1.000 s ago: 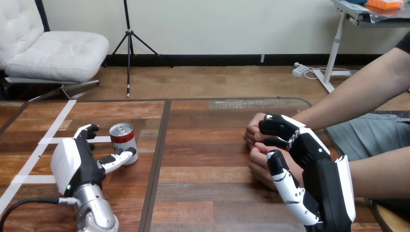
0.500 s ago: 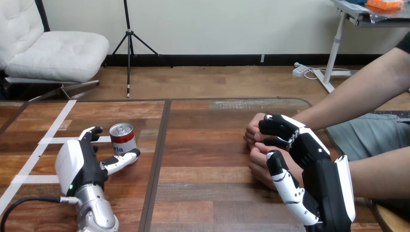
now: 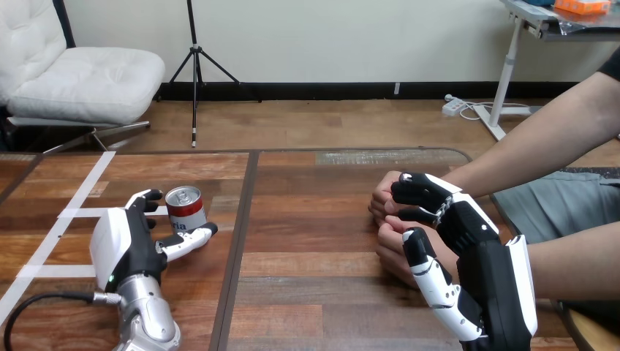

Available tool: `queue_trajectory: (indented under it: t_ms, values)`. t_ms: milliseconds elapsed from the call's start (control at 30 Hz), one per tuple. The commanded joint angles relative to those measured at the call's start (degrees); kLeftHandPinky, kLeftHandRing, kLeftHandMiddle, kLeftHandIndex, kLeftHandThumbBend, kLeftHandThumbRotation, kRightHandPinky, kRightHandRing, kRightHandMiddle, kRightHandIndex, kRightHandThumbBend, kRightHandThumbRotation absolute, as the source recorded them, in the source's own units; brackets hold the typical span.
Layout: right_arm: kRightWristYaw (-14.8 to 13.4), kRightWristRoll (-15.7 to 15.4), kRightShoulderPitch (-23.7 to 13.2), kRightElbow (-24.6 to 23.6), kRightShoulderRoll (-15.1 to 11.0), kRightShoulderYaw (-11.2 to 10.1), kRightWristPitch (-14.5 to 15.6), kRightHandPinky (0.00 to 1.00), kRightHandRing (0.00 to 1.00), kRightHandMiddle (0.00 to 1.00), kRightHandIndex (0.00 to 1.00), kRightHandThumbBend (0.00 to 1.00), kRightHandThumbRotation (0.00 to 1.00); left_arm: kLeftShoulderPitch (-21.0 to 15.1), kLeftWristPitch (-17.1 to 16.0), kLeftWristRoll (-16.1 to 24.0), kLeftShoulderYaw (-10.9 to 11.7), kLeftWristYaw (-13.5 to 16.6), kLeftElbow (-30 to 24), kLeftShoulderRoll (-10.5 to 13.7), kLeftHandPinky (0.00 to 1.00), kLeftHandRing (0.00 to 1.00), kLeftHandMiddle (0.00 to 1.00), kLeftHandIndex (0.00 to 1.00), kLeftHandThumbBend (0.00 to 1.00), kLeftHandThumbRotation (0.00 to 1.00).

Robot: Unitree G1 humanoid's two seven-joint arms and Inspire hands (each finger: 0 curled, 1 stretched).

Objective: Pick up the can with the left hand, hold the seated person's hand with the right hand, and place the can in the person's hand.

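Pick-up step: can is bracketed by left hand, fingers spread, unclamped. Right hand is open and empty in the air. Finger closure judged the next requirement.

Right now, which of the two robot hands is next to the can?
The left robot hand, at the view's left: its open fingers and thumb flank the can. The right robot hand is far off, fingers open in the air, holding nothing.

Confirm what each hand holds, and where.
Right hand holds nothing, raised in the air at the view's right. Left hand against the can side; not gripping it.
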Motion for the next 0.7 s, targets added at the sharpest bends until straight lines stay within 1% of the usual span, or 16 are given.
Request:
queue_trajectory:
  t_ms: [0, 267, 667]
  values:
    - [-0.2, 0.1, -2.6, -1.1, 0.2, -0.1, -1.0, 0.66, 0.73, 0.74, 0.74, 0.52, 0.58, -5.6, -1.3, -0.2, 0.0, -0.4, -0.2, -0.2, 0.62, 0.72, 0.78, 0.77, 0.93, 0.26]
    - [-0.3, 0.2, -2.5, -1.0, 0.2, -0.2, -1.0, 0.66, 0.73, 0.74, 0.74, 0.52, 0.58, -5.9, -1.9, -0.4, 0.4, -0.6, -0.2, -0.6, 0.62, 0.72, 0.78, 0.77, 0.93, 0.25]
    - [-0.4, 0.1, -2.1, -1.5, 0.3, -0.2, -0.8, 0.66, 0.73, 0.74, 0.74, 0.52, 0.58, -6.4, -1.6, 0.1, 0.1, -0.2, -0.1, -0.8, 0.62, 0.72, 0.78, 0.78, 0.89, 0.24]
